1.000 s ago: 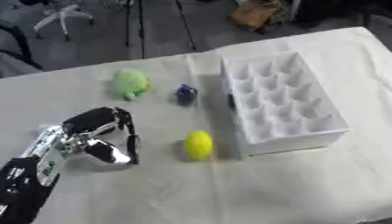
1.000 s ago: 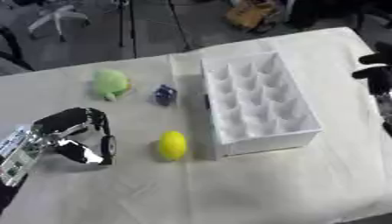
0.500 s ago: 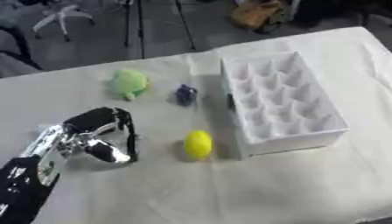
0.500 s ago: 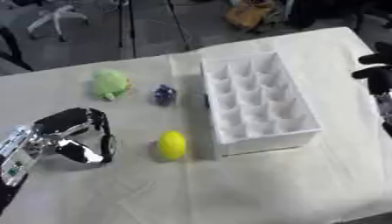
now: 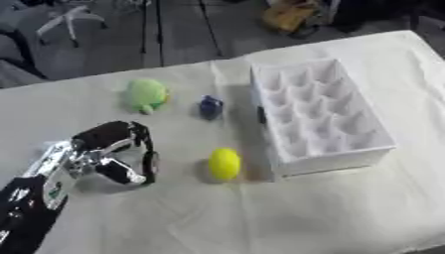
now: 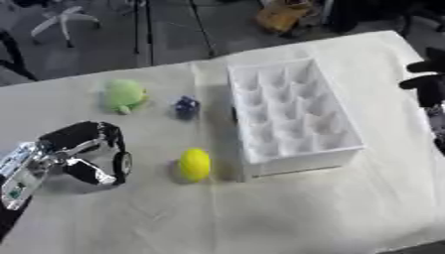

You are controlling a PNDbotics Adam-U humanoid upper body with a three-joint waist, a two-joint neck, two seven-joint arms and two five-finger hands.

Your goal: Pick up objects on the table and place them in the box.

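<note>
White cloth covers the surface in the left eye view, and a white box divided into small compartments stands on it toward the right, every cell that shows holding nothing. Just left of the box's near corner lies a yellow ball, close to the wall but not clearly touching it. Farther back sit a small dark blue object near the box's left wall and, well to its left, a green soft toy. The left hand hangs low over the cloth at the lower left — fingers curled inward, grasping nothing, apart from the yellow object.

Right eye view: the same layout, with the right hand showing at the right edge — dark, only partly in frame, and I cannot tell whether its fingers are curled or straight.
</note>
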